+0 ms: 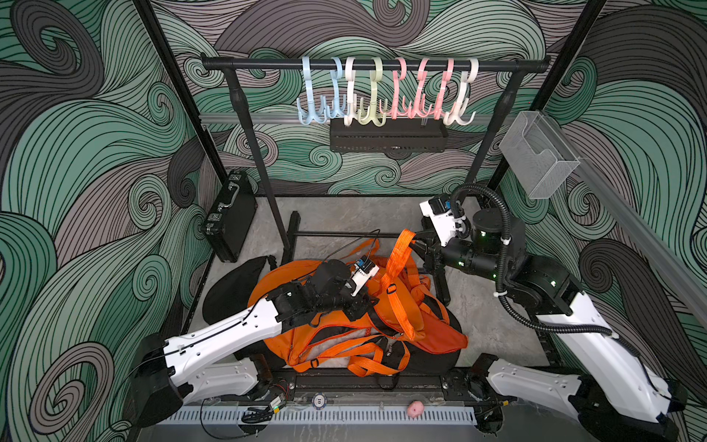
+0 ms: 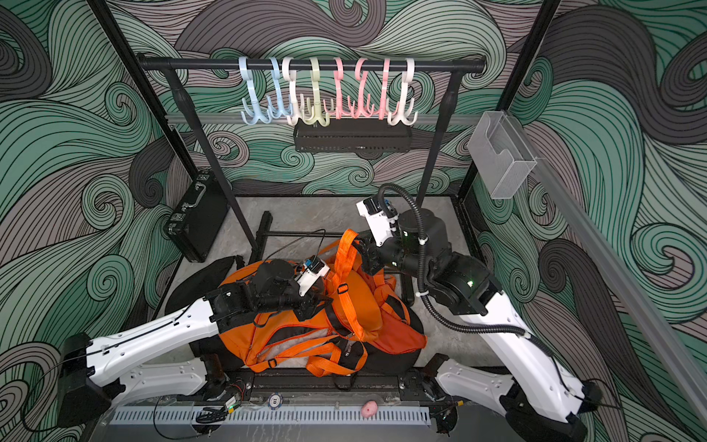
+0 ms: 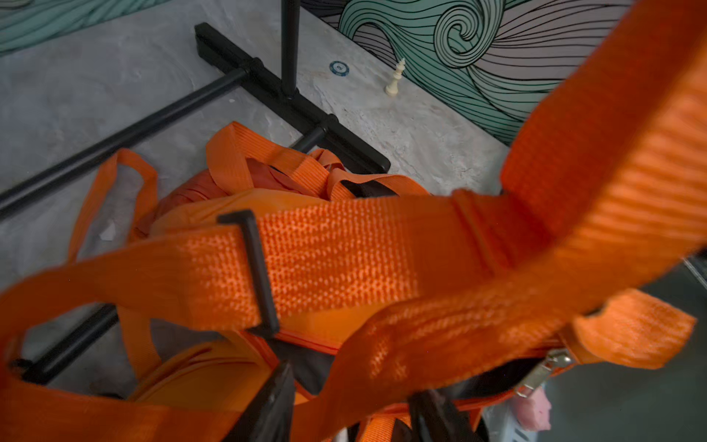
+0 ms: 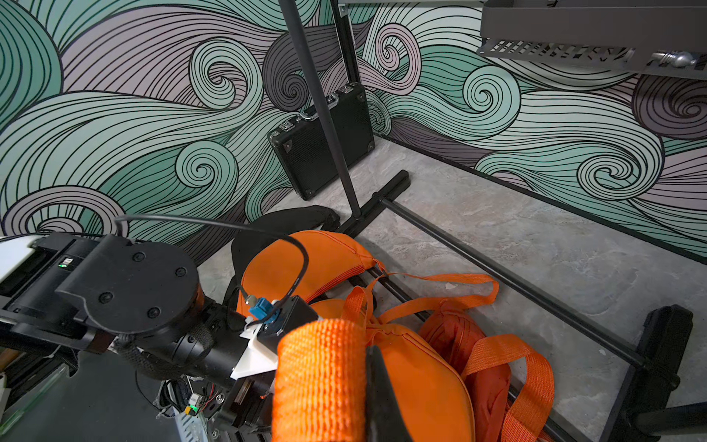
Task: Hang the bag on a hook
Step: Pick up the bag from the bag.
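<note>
The right hand (image 1: 416,243) pinches the strap (image 1: 398,264) above the bag (image 1: 333,329).

No word or number can be read anywhere, neither on the bag (image 1: 432,336) nor on the black case (image 1: 231,220). A blue-and-white chip (image 3: 339,68) on the floor bears a small mark in its middle, too blurred to make out. A similar chip (image 1: 319,400) on the front rail, seen in both top views, has a dark centre mark too small to read.
</note>
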Controlling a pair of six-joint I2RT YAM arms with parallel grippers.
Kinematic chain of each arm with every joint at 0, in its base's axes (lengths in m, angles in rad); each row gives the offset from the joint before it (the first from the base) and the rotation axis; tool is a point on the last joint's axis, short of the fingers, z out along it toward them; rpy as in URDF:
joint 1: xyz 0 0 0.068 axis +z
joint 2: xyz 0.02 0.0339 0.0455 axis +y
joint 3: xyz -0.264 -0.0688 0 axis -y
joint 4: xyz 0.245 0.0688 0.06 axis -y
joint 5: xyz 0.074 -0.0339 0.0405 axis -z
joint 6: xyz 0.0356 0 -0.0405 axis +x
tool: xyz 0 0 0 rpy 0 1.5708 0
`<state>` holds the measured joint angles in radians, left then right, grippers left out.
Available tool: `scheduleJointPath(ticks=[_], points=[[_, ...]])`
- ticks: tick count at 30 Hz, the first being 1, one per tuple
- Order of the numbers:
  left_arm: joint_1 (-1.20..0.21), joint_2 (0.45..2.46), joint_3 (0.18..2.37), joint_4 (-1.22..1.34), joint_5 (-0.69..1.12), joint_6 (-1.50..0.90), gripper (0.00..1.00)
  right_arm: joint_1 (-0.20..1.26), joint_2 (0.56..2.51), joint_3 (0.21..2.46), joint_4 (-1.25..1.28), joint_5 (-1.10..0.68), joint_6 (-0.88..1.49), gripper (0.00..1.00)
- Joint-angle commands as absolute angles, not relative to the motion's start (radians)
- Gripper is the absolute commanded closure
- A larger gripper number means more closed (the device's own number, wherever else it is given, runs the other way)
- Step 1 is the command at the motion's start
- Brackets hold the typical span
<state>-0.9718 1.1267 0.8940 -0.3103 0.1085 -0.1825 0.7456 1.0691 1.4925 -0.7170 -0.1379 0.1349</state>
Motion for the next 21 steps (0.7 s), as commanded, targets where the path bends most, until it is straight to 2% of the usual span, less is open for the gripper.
scheduleJointPath(ticks=[1,4,6,14,17,21], points=[[-0.975,1.147,0.919,-0.301,0.045,-0.164,0.74,0.741,1.049,1.507,-0.711,-0.137,0.137,1.00],[-0.975,1.141,0.946,-0.359,-0.013,-0.185,0.93,0.736,1.040,1.499,-0.713,-0.123,0.136,1.00],[-0.976,1.123,0.941,-0.358,-0.020,-0.173,1.00,0.730,1.037,1.497,-0.713,-0.123,0.136,1.00],[-0.975,0.940,0.998,-0.403,-0.088,-0.138,1.00,0.627,1.044,1.481,-0.739,-0.097,0.168,1.00],[-0.975,0.940,1.139,-0.484,-0.110,-0.112,1.00,0.538,1.053,1.501,-0.745,-0.102,0.205,1.00],[-0.975,1.039,1.378,-0.554,-0.180,-0.065,1.00,0.426,1.087,1.596,-0.762,-0.126,0.240,1.00]])
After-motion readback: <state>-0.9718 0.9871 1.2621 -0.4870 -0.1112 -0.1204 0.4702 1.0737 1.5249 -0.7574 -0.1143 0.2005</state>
